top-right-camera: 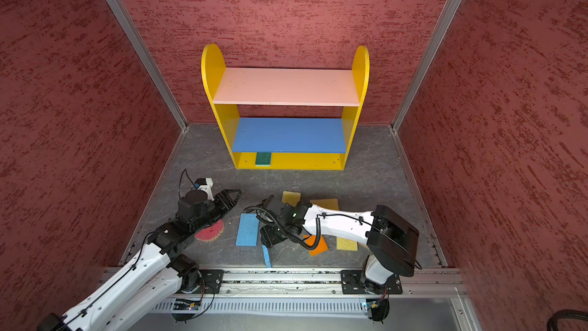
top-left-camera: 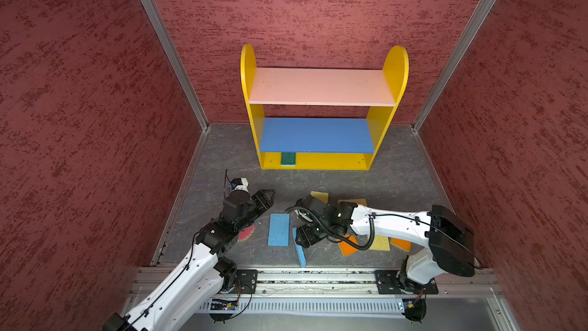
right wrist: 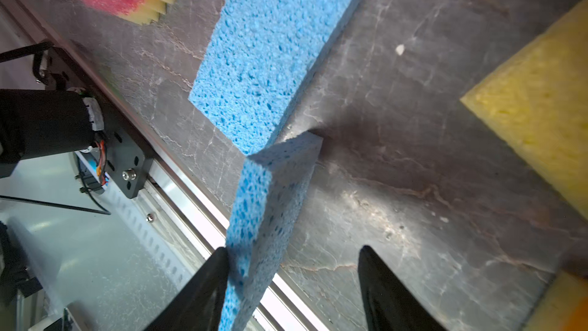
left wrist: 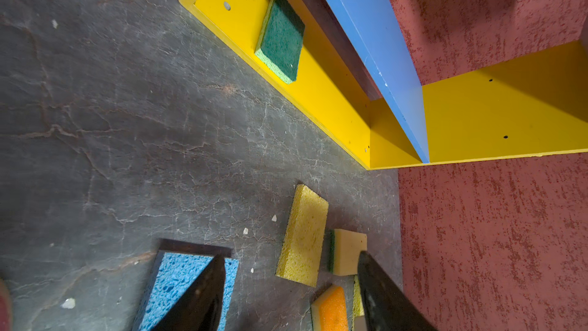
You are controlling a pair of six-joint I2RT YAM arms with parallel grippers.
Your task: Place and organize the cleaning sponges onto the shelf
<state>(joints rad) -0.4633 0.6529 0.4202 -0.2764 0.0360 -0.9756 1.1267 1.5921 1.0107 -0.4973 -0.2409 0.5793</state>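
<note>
Against the back edge of the table (top-left-camera: 229, 154) stands the shelf (top-left-camera: 248, 68), its pink top board (top-left-camera: 321, 86) and blue middle board (top-left-camera: 316, 135) bare. One green sponge (top-left-camera: 288, 158) lies flat on the yellow base (top-left-camera: 331, 161), near that board's left end.

All the other sponges lie on the table between the shelf and the front edge. A blue sponge (top-left-camera: 279, 229) lies flat near the middle. A second blue sponge (right wrist: 264, 202) stands on its long edge just beside it, close to the front edge.

The right pincer (right wrist: 292, 248) has its jaws spread around the back half of this standing sponge. One finger touches the sponge's face and the other stands clear, with table showing in the gap, so it has no grip. The left pincer (left wrist: 290, 254) hangs above the table near the back end of the flat blue sponge, pointed toward the shelf, jaws well apart and holding nothing.

A round pink-red sponge (top-right-camera: 210, 232) lies partly under the left arm, toward the front left corner. Behind the right arm lie a yellow sponge (top-left-camera: 319, 196) and, just beside it, a pale sponge with a green layer (left wrist: 346, 251). Toward the front right corner, partly hidden by the right arm, lie an orange sponge (top-left-camera: 348, 245), another yellow sponge (top-left-camera: 378, 242) and a second orange sponge (top-left-camera: 401, 244), close together.
</note>
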